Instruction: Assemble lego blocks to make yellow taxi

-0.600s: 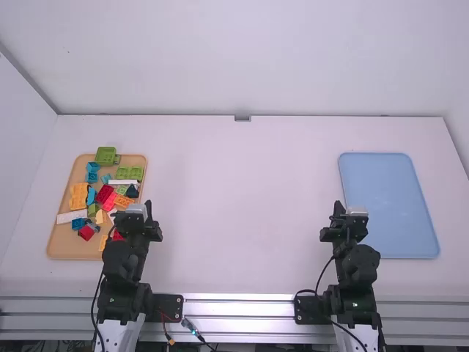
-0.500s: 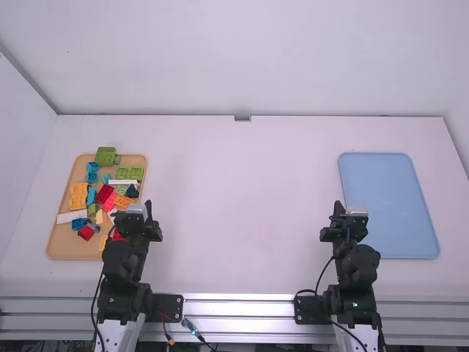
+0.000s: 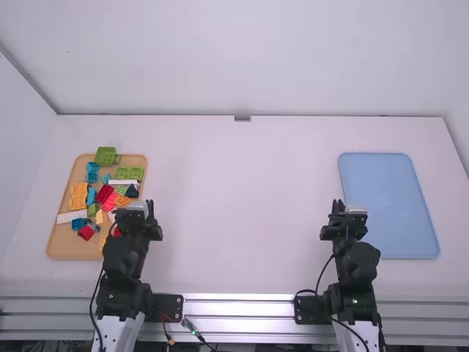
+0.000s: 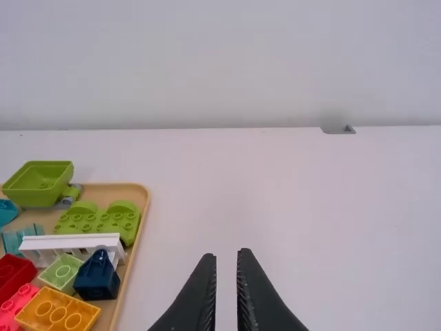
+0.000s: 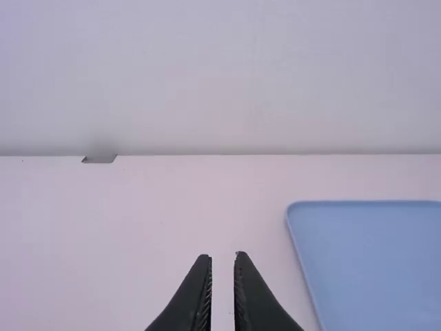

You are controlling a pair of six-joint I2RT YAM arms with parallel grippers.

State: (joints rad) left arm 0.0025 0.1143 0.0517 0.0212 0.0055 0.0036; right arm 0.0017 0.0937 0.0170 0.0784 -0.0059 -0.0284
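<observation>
left gripper [image 3: 149, 208], right gripper [image 3: 338, 206], jaws narrowly parted — wide table [image 3: 242, 213] between edges of tan block tray [image 3: 62, 248] and blue tray [image 3: 396, 202]

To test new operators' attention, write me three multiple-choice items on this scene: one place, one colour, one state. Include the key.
1. Where is the blue tray?
A) left of the blocks
B) on the table's right side
C) under the blocks

2. What colour is the block tray?
A) tan
B) black
C) green

3. How is the left pincer?
A) shut on a block
B) gripping the blue tray
C) open and empty

Key:
1: B, the high view shows it well right of the middle.
2: A, its bare near part looks tan.
3: C, a gap shows between its tips, with nothing held.
</observation>
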